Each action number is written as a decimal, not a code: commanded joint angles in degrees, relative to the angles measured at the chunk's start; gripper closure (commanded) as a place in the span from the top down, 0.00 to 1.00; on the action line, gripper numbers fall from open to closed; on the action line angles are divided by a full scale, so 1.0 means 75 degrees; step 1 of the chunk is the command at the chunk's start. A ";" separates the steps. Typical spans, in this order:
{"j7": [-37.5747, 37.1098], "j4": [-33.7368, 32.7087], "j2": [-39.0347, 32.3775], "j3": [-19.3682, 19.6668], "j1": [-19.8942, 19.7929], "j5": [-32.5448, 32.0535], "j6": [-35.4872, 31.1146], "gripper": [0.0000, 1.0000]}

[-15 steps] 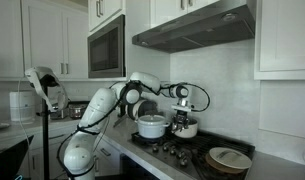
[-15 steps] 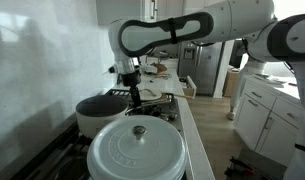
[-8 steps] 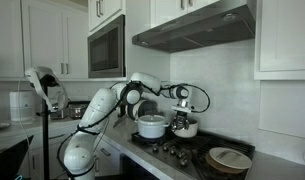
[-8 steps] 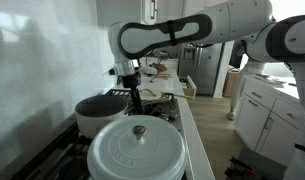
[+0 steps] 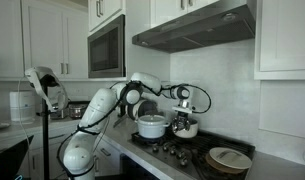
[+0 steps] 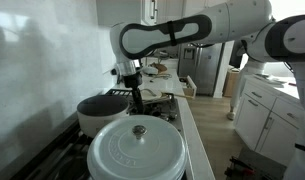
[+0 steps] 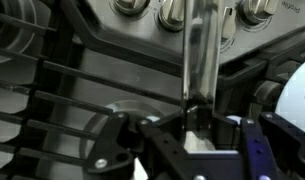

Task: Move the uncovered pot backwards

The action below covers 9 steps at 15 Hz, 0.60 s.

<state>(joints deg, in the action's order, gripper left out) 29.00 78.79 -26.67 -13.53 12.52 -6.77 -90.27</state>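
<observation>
The uncovered pot [image 5: 186, 129] is small, silvery-white with a dark rim, and sits on the stove near the back wall. It also shows in an exterior view [image 6: 96, 113]. My gripper [image 5: 182, 116] [image 6: 135, 96] hangs right over its side. In the wrist view the jaws [image 7: 197, 125] are shut on the pot's long shiny handle [image 7: 202, 50], which runs up toward the stove knobs. The pot's bowl is mostly hidden in the wrist view.
The larger pale pot [image 5: 152, 126] stands right beside the small one. A dark pan with a pale inside [image 5: 230, 158] sits at the stove's other end. A white lidded vessel [image 6: 137, 150] fills the foreground. Stove knobs [image 7: 172, 10] and black grates [image 7: 52, 90] surround the jaws.
</observation>
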 commanded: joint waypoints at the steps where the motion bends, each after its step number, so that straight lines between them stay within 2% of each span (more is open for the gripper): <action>1: -0.0041 0.0430 0.0535 0.0077 -0.0187 0.0097 0.0106 0.00; 9: -0.0153 0.0880 0.0936 0.0118 -0.0401 0.0136 0.0103 0.00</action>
<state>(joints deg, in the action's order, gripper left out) 28.96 81.96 -24.22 -13.12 9.91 -6.66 -90.27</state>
